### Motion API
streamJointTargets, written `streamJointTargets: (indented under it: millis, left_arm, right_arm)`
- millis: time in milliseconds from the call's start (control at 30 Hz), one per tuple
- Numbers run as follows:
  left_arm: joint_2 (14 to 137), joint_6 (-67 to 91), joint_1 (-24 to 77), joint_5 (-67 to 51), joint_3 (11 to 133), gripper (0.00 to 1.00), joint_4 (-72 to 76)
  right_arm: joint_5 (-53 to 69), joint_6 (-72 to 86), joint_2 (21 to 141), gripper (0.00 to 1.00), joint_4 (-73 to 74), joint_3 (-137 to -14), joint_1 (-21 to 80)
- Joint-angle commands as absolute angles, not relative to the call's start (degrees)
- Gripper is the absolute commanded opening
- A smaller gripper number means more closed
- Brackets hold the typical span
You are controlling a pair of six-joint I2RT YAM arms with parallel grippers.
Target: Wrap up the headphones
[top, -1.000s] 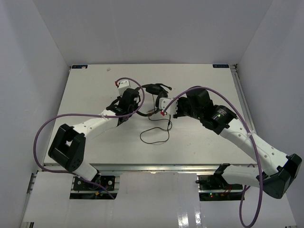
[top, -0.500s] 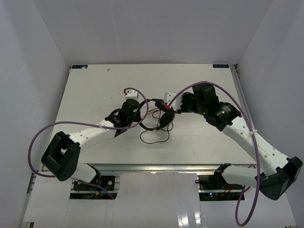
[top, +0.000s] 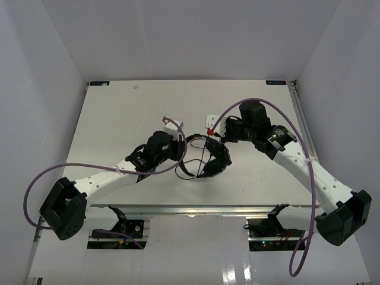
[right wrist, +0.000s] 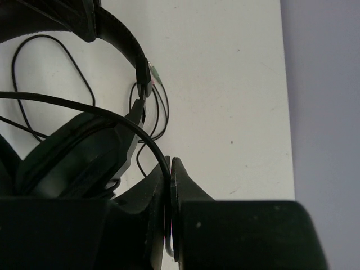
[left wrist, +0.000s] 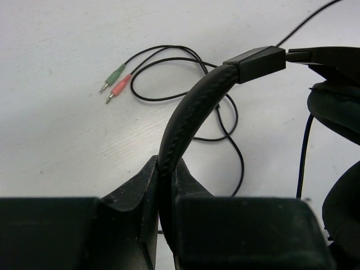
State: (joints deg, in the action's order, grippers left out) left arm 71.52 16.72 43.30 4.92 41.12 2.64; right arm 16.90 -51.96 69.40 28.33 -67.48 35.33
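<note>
Looking down from above, the headphones (top: pixel 217 160) lie between the two arms. The white table (top: pixel 113 107) stretches wide and bare to the left, right and far side of them, while its near edge runs close in front of them. The left gripper (top: pixel 180 144) is at the headphones' left end and the right gripper (top: pixel 217 138) is just behind them. From here I cannot make out how either set of jaws stands. A purple cable (top: pixel 258 100) arches up behind the headphones on their right.

The left wrist camera shows the left gripper (left wrist: pixel 166 185) clamped on the headband (left wrist: pixel 191 107), which rises out of the narrow gap between the jaws and curves over to an earcup (left wrist: pixel 337 112) at the right. Beneath the headband the thin cord (left wrist: pixel 225 121) loops loosely on the table (left wrist: pixel 56 140). Its green and pink plugs (left wrist: pixel 115 83) lie left of the headband, with bare surface all round them.

The right wrist camera shows the right gripper (right wrist: pixel 170 185) pinched tight on the cord (right wrist: pixel 84 106), which runs taut across an earcup (right wrist: pixel 79 152) and into the jaws. The headband (right wrist: pixel 121 31) crosses above that earcup. To the right of the headphones there is a broad strip of bare table (right wrist: pixel 225 84), then the table's edge and the grey wall (right wrist: pixel 320 112) straight after it.
</note>
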Motion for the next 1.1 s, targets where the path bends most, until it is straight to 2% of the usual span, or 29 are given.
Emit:
streamJointTargets:
  millis: [0,300,767,1067]
  left_arm:
    - [64.7,16.4,45.0,-1.2,40.2,0.0,5.8]
    - [58.5,18.0,47.8,-3.6,40.5,0.0,0.5]
    - [57.4,19.2,50.8,-3.2,42.9,0.0,-3.8]
    - [55.5,20.4,50.9,-0.1,48.3,0.0,-7.6]
  right_arm:
    - [24.1,-48.8,70.0,0.08,24.6,-65.1,33.8]
    - [31.2,-43.3,72.3,0.08,20.7,-62.4,31.3]
    - [39.7,-37.7,75.1,0.09,18.4,-61.7,28.8]
    - [53.5,-32.3,75.4,0.14,13.2,-56.2,26.0]
